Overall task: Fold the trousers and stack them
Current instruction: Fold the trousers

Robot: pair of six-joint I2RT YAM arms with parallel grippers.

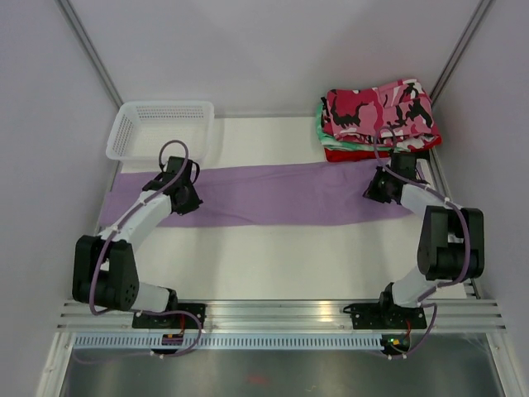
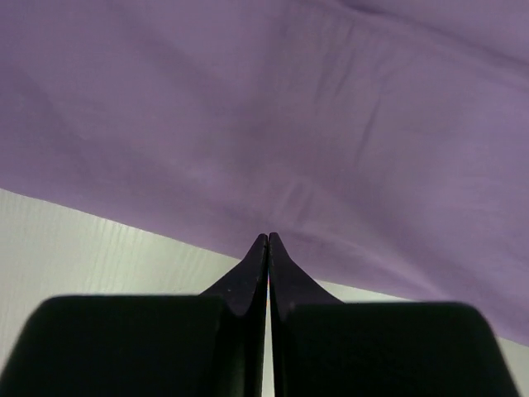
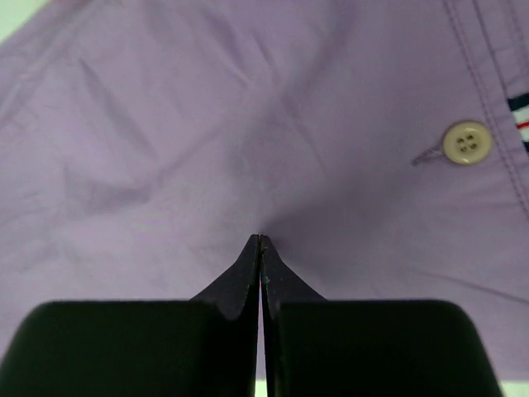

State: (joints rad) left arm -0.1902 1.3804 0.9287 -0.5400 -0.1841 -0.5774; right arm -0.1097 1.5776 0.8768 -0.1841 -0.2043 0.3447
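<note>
The left gripper (image 2: 268, 239) has its two black fingers pressed together, tips at the near hem of the lilac trousers (image 2: 273, 116), where purple cloth meets the white table (image 2: 74, 248); whether any cloth is nipped between them cannot be told. The right gripper (image 3: 260, 240) is likewise pressed shut, tips down on the lilac cloth where creases gather, near a pale button (image 3: 467, 142) and a striped tab (image 3: 520, 116). The lilac pair lies flat, stretched from the left edge towards the right edge across the far half of the table. At the far right corner the camouflage trousers (image 1: 382, 112) sit folded on a green-and-white garment (image 1: 322, 128) and a red garment (image 1: 347, 155). A white basket (image 1: 165, 105) stands at the far left corner.
</note>
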